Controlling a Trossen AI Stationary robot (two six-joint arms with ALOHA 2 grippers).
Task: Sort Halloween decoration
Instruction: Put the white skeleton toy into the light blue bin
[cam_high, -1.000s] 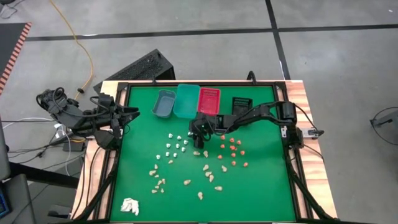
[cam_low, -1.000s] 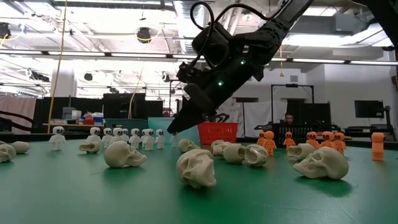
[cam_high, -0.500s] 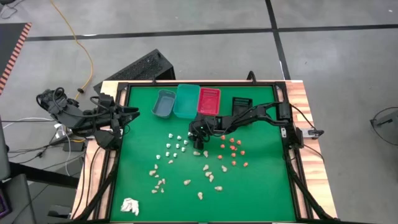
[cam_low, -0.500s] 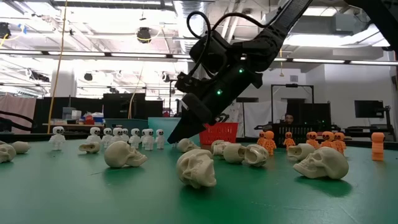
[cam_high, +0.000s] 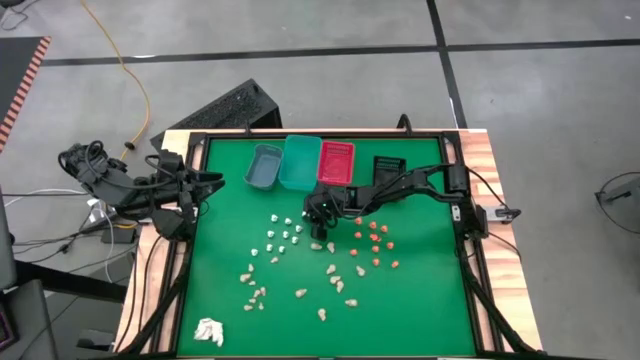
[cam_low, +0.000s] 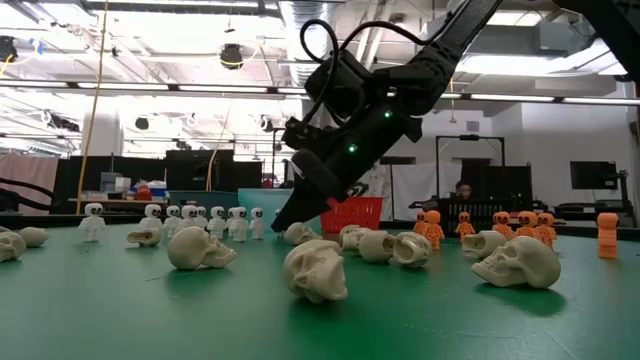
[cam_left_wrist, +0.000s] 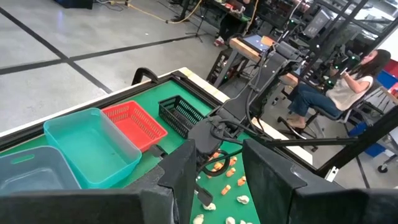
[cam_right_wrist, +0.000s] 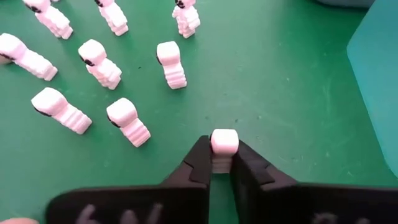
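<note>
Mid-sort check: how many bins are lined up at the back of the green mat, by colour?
Grey bin: 1
Teal bin: 1
Red bin: 1
Black bin: 1
Total: 4

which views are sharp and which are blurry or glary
Right wrist view: sharp, evenly lit, the right gripper closed on a white figure. Low view: near skulls crisp, far figures soft, ceiling lights glare. Left wrist view: own fingers blurred, bins clear. High view: even light, pieces tiny.
</note>
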